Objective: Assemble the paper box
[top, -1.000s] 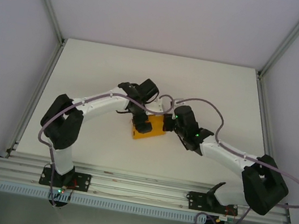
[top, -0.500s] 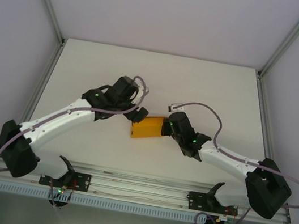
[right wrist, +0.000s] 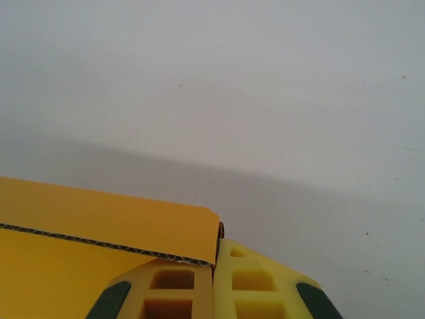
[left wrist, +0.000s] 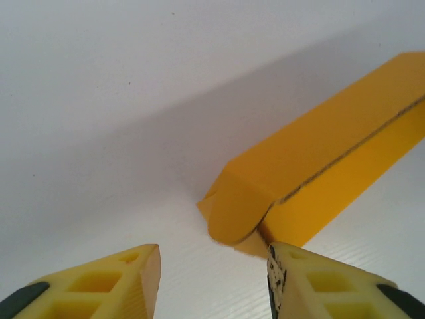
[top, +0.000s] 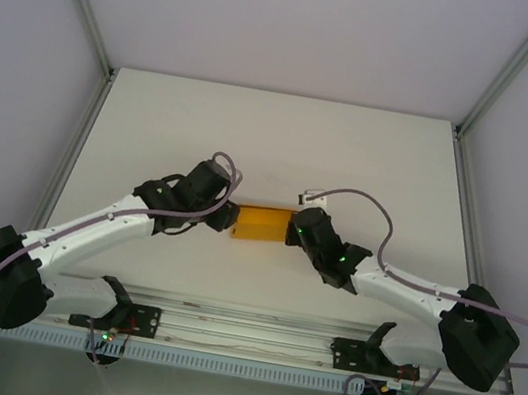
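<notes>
The paper box (top: 262, 224) is a low orange box held lengthwise left to right above the white table, between my two grippers. In the left wrist view its near end (left wrist: 319, 173) has a rounded flap folded over it. My left gripper (top: 229, 218) is open (left wrist: 212, 266) just short of that end, and its right finger (left wrist: 292, 272) almost touches the box's lower corner. My right gripper (top: 293, 231) holds the opposite end. In the right wrist view its fingers are shut (right wrist: 214, 259) on a thin edge of the box wall (right wrist: 99, 216).
White table (top: 275, 129) stretches behind the box. Aluminium frame posts (top: 65, 164) run along both sides, and a rail (top: 242, 328) crosses the near edge. Grey cables (top: 365, 199) loop over both arms.
My left arm has swung outward and risen, and its gripper has come off the top of the box to its left end. The box has turned to lie level, held by the right gripper.
</notes>
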